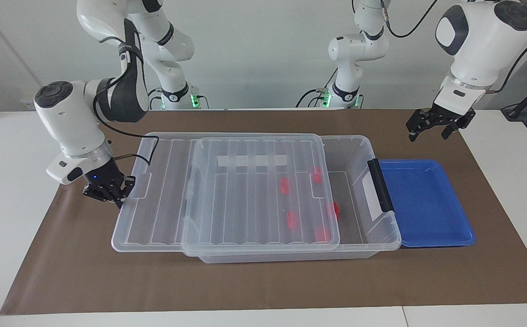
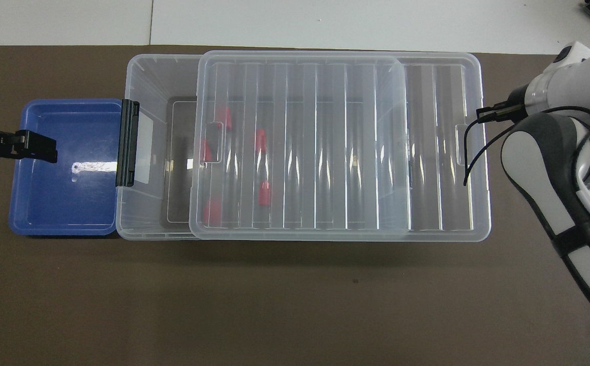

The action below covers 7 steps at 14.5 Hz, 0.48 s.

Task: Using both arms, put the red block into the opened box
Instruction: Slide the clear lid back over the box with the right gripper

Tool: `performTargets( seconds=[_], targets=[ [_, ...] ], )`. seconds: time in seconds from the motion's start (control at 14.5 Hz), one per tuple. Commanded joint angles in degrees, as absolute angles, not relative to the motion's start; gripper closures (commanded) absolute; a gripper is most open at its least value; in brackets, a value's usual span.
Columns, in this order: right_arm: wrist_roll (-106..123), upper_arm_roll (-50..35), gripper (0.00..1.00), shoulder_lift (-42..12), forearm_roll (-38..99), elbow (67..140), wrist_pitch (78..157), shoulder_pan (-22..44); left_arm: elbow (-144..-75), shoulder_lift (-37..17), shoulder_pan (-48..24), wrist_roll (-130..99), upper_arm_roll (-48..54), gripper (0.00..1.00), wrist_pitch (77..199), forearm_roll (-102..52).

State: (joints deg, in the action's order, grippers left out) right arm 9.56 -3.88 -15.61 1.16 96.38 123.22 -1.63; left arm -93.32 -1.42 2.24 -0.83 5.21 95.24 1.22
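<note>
The clear box (image 1: 372,150) (image 2: 142,71) lies lengthwise on the brown mat. Its ribbed lid (image 1: 254,190) (image 2: 300,147) covers most of it and overhangs the end toward the right arm. Only a strip by the black handle (image 1: 380,185) is uncovered. Several red blocks lie inside on the box floor, seen through the lid, among them one block (image 1: 285,185) (image 2: 260,140) and another (image 1: 293,220) (image 2: 264,193). My right gripper (image 1: 109,193) is shut, its tips against the lid's overhanging end. My left gripper (image 1: 433,127) (image 2: 25,147) hangs open and holds nothing, over the blue tray's edge.
A shallow blue tray (image 1: 426,204) (image 2: 66,203) sits against the box's handle end, with nothing in it. The brown mat (image 1: 263,281) covers the table under everything. In the overhead view the right arm's wrist leaves its gripper in sight.
</note>
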Motion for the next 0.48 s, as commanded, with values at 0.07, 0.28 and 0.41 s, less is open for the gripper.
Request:
performTargets(
  seconds=[0.07, 0.28, 0.41],
  targets=[
    [6.8, -4.0, 1.00, -16.0, 2.1, 96.2, 123.7, 0.3, -95.3, 0.4, 2.4, -1.1, 4.9, 0.00, 95.0, -0.2],
    [4.7, -4.1, 1.00, -15.9, 2.2, 96.3, 123.4, 2.1, -95.3, 0.4, 2.4, -1.1, 4.9, 0.00, 95.2, -0.2],
    [4.6, -4.1, 1.00, -15.7, 3.1, 96.7, 123.3, 3.2, -95.3, 0.4, 2.5, -1.1, 4.9, 0.00, 95.2, -0.2]
  ],
)
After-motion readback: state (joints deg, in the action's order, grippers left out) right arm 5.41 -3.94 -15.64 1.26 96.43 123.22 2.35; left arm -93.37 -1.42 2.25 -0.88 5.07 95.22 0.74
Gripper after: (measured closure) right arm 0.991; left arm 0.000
